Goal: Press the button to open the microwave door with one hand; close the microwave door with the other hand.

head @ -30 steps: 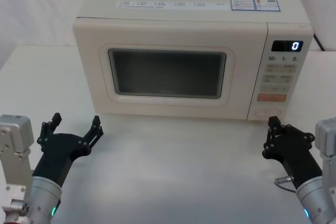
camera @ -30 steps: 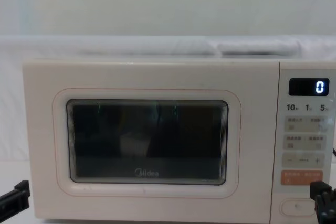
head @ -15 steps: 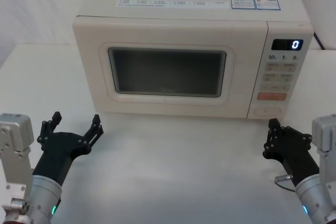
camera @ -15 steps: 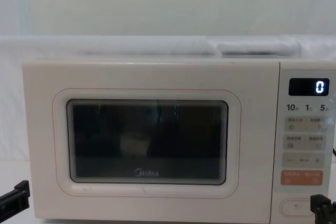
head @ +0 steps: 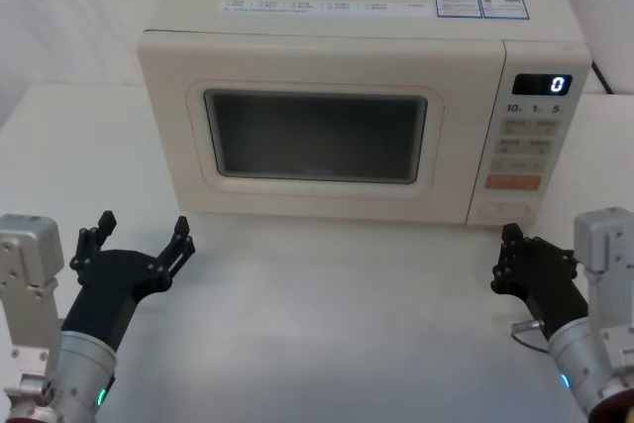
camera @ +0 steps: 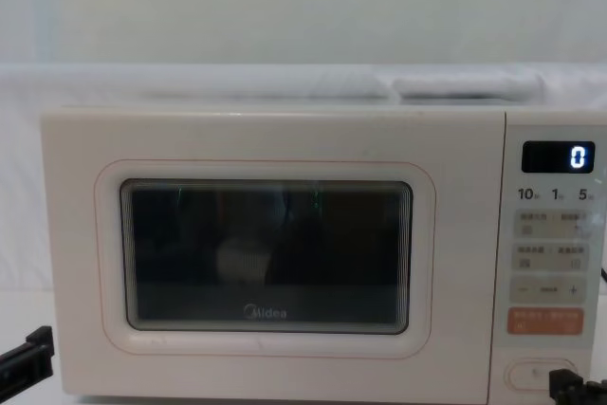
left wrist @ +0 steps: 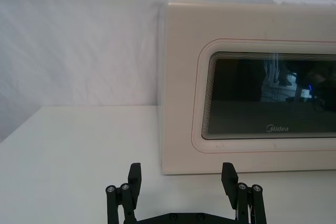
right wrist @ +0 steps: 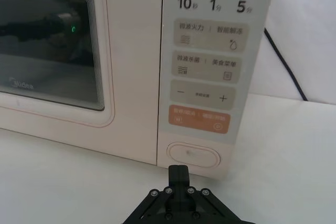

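Microwave (head: 327, 96) sat on the white worktop (head: 327, 314), microwave door (camera: 270, 258) shut. Right gripper (right wrist: 178, 170) clenched, tip just below and short of the button (right wrist: 193, 155), not touching. Left gripper (head: 139, 238) spread wide, low in front of the door's left corner.

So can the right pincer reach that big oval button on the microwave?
Probably yes. The right pincer, fingers shut, is held above the table just short of the button, with nothing between them. The microwave door is closed.
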Controlling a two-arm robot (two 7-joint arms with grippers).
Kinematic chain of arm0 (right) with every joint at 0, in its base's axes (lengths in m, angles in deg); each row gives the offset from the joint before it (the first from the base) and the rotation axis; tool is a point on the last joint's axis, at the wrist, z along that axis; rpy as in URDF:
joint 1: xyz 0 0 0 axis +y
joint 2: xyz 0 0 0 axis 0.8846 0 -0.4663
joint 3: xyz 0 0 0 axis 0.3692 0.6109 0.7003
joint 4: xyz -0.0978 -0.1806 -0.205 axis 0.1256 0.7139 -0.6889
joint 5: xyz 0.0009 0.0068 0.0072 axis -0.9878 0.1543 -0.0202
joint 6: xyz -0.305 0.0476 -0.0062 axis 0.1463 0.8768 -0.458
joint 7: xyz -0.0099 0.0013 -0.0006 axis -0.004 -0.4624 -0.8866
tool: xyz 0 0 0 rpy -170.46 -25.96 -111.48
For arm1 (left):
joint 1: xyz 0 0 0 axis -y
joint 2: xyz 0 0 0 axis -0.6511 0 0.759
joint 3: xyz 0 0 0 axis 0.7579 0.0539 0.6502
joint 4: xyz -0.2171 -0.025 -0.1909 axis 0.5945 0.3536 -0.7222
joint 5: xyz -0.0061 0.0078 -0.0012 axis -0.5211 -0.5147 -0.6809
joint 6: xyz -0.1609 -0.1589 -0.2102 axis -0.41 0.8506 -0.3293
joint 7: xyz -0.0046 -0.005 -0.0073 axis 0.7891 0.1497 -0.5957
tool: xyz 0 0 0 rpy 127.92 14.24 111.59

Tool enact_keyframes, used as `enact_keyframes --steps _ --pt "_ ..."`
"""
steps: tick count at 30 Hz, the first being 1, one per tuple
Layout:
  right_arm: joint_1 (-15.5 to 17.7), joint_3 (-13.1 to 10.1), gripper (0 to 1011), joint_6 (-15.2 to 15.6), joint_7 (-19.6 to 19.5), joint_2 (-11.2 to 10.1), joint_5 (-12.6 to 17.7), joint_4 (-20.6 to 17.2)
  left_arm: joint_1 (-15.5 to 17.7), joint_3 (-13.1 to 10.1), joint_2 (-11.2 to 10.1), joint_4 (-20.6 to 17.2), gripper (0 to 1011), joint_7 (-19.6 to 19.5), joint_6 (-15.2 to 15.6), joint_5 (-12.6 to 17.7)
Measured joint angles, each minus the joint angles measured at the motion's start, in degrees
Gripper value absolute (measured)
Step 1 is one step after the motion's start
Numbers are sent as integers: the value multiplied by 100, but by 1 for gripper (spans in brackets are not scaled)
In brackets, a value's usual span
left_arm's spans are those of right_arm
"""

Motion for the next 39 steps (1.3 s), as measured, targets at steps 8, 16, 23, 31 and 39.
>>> enact_keyframes --steps 8,16,23,31,39 --pt "-297 -65 0 -15 65 136 -103 427 0 0 0 0 1001 0 0 0" --pt "-497 -184 0 -15 120 229 -38 702 0 0 0 0 1001 0 0 0" --pt "-631 -276 0 -10 157 288 60 887 0 0 0 0 1001 0 0 0" --pt "-756 -292 0 -13 159 313 53 1048 0 0 0 0 1001 0 0 0" --pt "-866 -258 0 -39 159 330 -30 1130 0 0 0 0 1001 0 0 0"
